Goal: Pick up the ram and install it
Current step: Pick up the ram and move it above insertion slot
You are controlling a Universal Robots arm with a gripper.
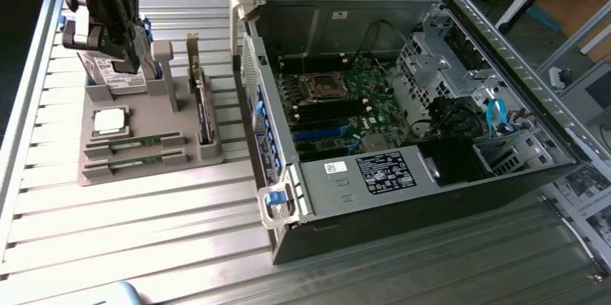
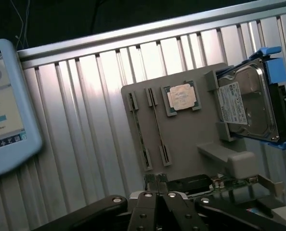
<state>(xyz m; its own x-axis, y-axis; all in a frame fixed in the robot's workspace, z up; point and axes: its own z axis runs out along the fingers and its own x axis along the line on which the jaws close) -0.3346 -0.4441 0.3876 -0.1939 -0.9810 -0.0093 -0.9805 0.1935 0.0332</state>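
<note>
**Approach stage of the pick-up; nothing is grasped.** Toward the far corner of the slatted aluminium bench (image 1: 143,233), at the exterior view's left, the dark two-fingered end effector (image 2: 156,183) hangs above a flat grey plastic parts fixture (image 1: 143,115). Its fingers are pressed together and empty. It stands over the fixture's far end, by the silver hard drive in a blue caddy (image 2: 249,101), and apart from the ram (image 1: 132,142).

The ram, a long thin green circuit-board stick, rests in a slotted grey cradle at the end of the fixture nearer the bench's front edge. A second stick of the same kind (image 1: 132,164) lies parallel just beside it. The square silver CPU chip (image 1: 108,120) sits just beyond the pair.

Toward the exterior view's right, the open black tower case (image 1: 401,219) lies on its side with the green motherboard (image 1: 334,97) exposed. With the ram in its cradle, installation is judged not begun.

Judgement: a grasp calls for the fingers to part and line up with the stick's long faces. They must then descend squarely between the cradle's end blocks, clear of the neighbouring stick and the chip.
</note>
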